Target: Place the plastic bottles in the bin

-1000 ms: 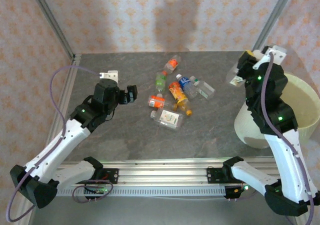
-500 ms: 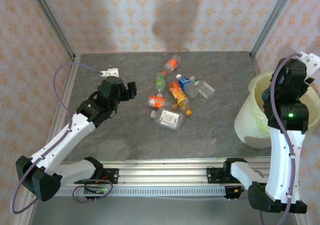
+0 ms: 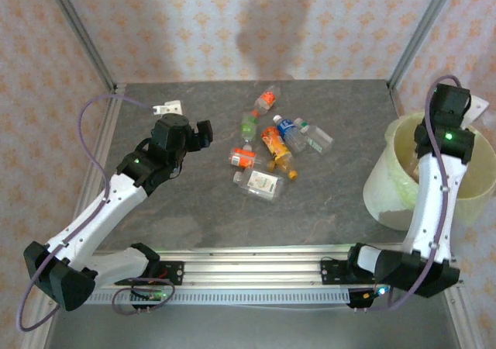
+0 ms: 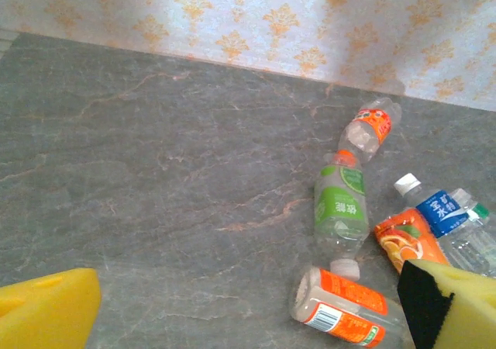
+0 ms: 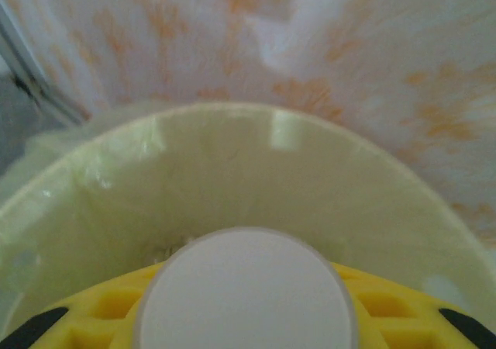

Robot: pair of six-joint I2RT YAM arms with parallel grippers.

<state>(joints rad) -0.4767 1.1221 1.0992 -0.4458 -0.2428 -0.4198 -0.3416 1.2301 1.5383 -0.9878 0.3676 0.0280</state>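
Plastic bottles (image 3: 267, 143) lie in a loose heap near the middle of the counter (image 3: 194, 202), a grey, veined, stone-look slab. They are small, clear and glossy, and some are dented. In the left wrist view the green-labelled bottle (image 4: 339, 209) lies with its long axis from 12 to 6 o'clock, white cap toward 6. The blue-labelled bottle (image 4: 440, 209) points its white cap toward 10 o'clock. In the top view the orange juice bottle (image 3: 277, 149) runs from 11 to 5 o'clock, cap toward 5. The white-labelled bottle (image 3: 260, 182) lies at the heap's 6 o'clock edge, axis about 10 to 4.

The bin (image 3: 384, 194), a round pale yellow-green bucket with a translucent liner, stands at the counter's 3 o'clock edge. The right arm (image 3: 430, 209) rises steeply and bends at the wrist above the bin's rim. The right claw (image 5: 248, 329), with yellow gridded pads, pinches the held bottle (image 5: 246, 287) over the bin. The bottle's round white end faces the wrist camera, and its long axis aims into the bin's mouth.

The left arm (image 3: 101, 217) reaches toward 1 o'clock. The left claw (image 3: 201, 136) sits at the heap's 9 o'clock side, apart from it. Its yellow foam pads are spread wide with nothing between them.
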